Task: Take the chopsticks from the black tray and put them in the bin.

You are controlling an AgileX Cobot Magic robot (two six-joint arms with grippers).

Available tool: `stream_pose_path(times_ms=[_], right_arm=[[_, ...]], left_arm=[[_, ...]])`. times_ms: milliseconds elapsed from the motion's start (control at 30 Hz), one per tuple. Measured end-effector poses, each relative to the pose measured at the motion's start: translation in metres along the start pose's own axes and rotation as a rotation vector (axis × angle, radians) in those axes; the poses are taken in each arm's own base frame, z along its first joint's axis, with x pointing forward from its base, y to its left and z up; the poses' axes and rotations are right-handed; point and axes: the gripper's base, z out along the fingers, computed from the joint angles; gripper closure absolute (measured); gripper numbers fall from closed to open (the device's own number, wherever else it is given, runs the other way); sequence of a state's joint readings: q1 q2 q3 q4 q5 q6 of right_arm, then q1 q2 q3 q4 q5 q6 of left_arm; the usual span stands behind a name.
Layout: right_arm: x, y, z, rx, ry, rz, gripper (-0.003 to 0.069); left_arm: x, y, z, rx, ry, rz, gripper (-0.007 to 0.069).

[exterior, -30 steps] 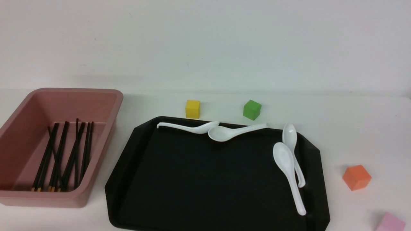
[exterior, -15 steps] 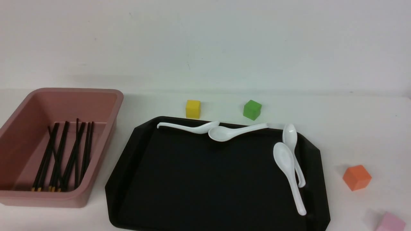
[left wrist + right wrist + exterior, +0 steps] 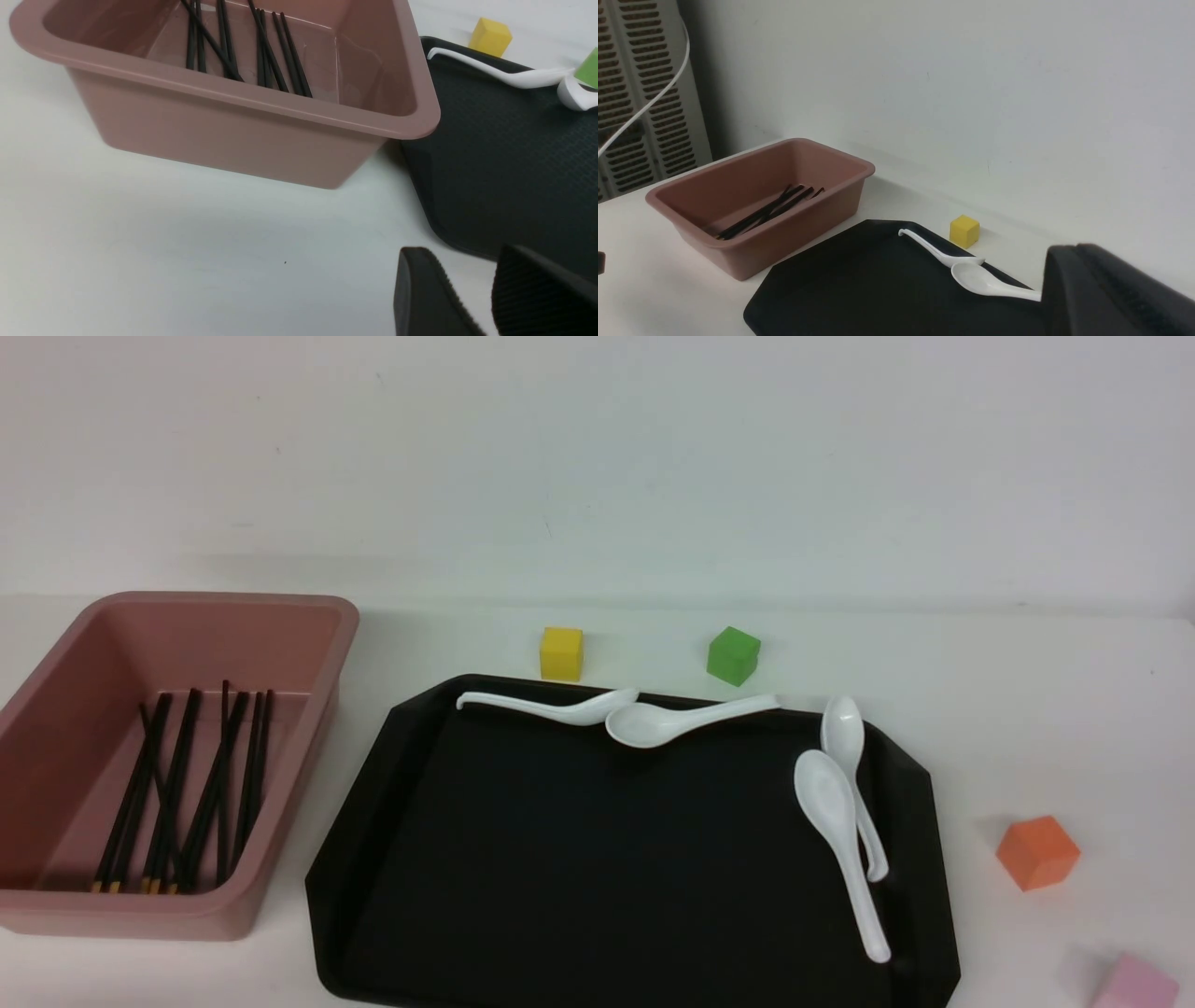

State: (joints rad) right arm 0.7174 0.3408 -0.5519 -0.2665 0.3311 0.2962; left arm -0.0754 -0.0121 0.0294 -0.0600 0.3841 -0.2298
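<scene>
In the bin (image 3: 347, 635), at the left of the table (image 3: 1027, 709), the chopsticks (image 3: 187, 793) are lying lengthwise on the floor, gold ends toward the near wall. They are overlapping, so the count is unsure: perhaps eight. Four white spoons (image 3: 672, 721) are resting on the black tray (image 3: 560, 877). Two are lying along its far rim, bowls touching. Two are lying side by side along its right rim. Four cubes are sitting on the table: a yellow cube (image 3: 561, 653) and a green cube (image 3: 733, 655) just beyond the tray's far edge, an orange cube (image 3: 1037, 852) to its right, and a pink cube (image 3: 1134, 982) at the near right corner of the front view.

A narrow strip of table is showing between bin and tray. The tray's middle and near half are showing bare black floor.

The left gripper (image 3: 462, 254) is hovering low over the table near the tray's near left corner, its fingers slightly apart with nothing between them. Of the right gripper (image 3: 1106, 289) only one dark block is showing, so whether it is parted or closed cannot be told.

The table is matte white, and the wall (image 3: 597, 457) behind it is plain white. In the right wrist view a grey vented panel (image 3: 640, 93) and a white cable (image 3: 649, 105) are standing beyond the bin.
</scene>
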Motion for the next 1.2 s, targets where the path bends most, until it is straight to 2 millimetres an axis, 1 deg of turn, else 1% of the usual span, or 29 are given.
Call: stream_pose_path(times_ms=[233,333,400,467,533,700,733,767,800,867,1000,1067,1200], right_arm=[[0.002,0.000,0.001,-0.002,0.003,0.002,0.0645],[0.008,0.001,0.002,-0.009,0.012,-0.008,0.0643],[0.017,0.000,0.004,-0.003,0.021,-0.022,0.0644],[0.030,-0.002,0.004,0.024,0.024,-0.018,0.0644],[0.047,-0.006,0.002,0.083,0.024,-0.001,0.0641],[0.087,-0.017,-0.012,0.260,-0.005,0.030,0.0634],[0.093,-0.018,-0.013,0.283,-0.006,0.031,0.0634],[0.106,-0.021,-0.015,0.327,0.005,0.034,0.0632],[0.111,-0.022,-0.017,0.354,0.001,0.034,0.0631],[0.129,-0.025,-0.019,0.412,0.030,0.042,0.0629],[0.155,-0.030,-0.019,0.483,0.100,0.063,0.0624],[0.162,-0.031,-0.019,0.495,0.129,0.072,0.0621],[0.168,-0.031,-0.020,0.499,0.179,0.084,0.0616]], left_arm=[[0.000,0.000,0.000,0.000,0.000,0.000,0.0386],[0.000,0.000,0.000,0.000,0.000,0.000,0.0386],[0.000,0.000,0.000,0.000,0.000,0.000,0.0386],[0.000,0.000,0.000,0.000,0.000,0.000,0.0386],[0.000,0.000,0.000,0.000,0.000,0.000,0.0386],[0.000,0.000,0.000,0.000,0.000,0.000,0.0386],[0.000,0.000,0.000,0.000,0.000,0.000,0.0386],[0.000,0.000,0.000,0.000,0.000,0.000,0.0386],[0.000,0.000,0.000,0.000,0.000,0.000,0.0386],[0.000,0.000,0.000,0.000,0.000,0.000,0.0386],[0.000,0.000,0.000,0.000,0.000,0.000,0.0386],[0.000,0.000,0.000,0.000,0.000,0.000,0.0386],[0.000,0.000,0.000,0.000,0.000,0.000,0.0386]])
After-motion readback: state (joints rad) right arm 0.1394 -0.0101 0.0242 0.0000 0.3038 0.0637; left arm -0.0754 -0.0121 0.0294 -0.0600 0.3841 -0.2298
